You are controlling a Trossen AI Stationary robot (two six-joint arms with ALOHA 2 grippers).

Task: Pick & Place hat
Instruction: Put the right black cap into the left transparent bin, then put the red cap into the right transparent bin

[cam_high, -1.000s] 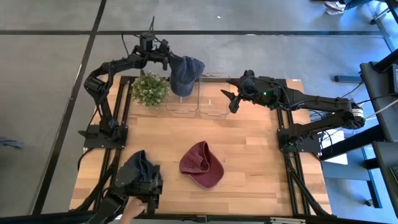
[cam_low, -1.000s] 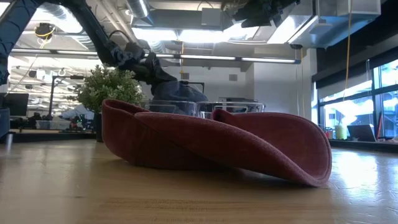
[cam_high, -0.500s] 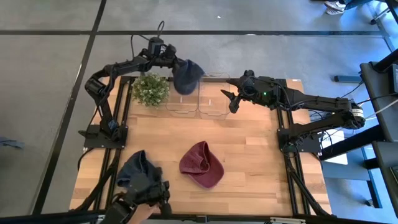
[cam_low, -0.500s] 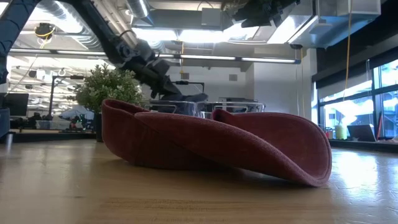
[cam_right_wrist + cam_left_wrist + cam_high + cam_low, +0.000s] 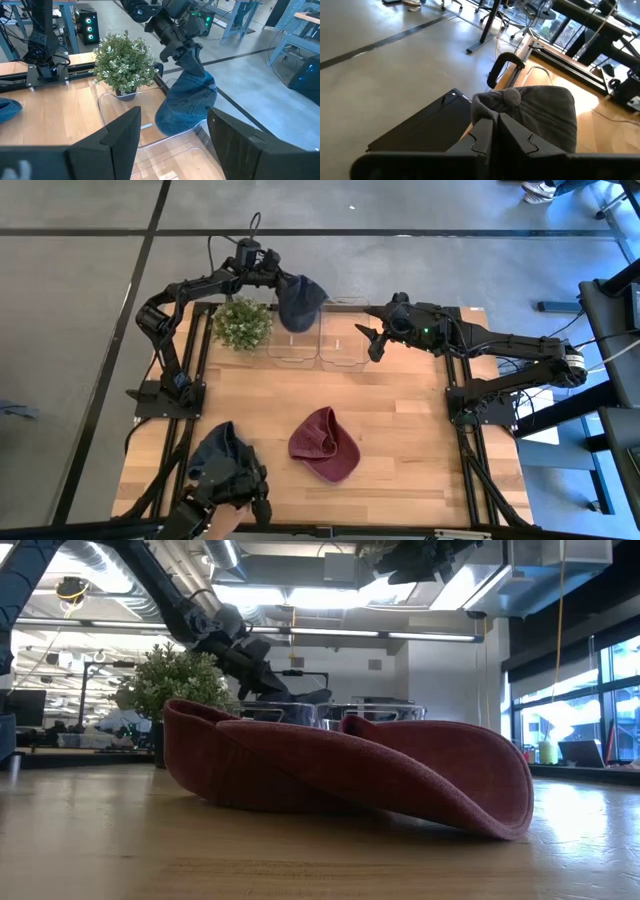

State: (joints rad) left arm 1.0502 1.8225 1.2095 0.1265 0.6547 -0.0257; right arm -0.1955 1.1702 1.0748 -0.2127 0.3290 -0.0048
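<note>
Blue hat [image 5: 300, 298] is hanging over the two clear bins [image 5: 322, 332] at the table's far edge, lower than a second ago, and we are seeing the left gripper [image 5: 277, 277] pinching its crown. The right gripper [image 5: 366, 340] is waiting beside the bins, fingers half open. We cannot tell whether the hat touches a bin. A red hat [image 5: 323, 443] is lying mid-table; another blue hat [image 5: 218, 452] is sitting near the front corner.
</note>
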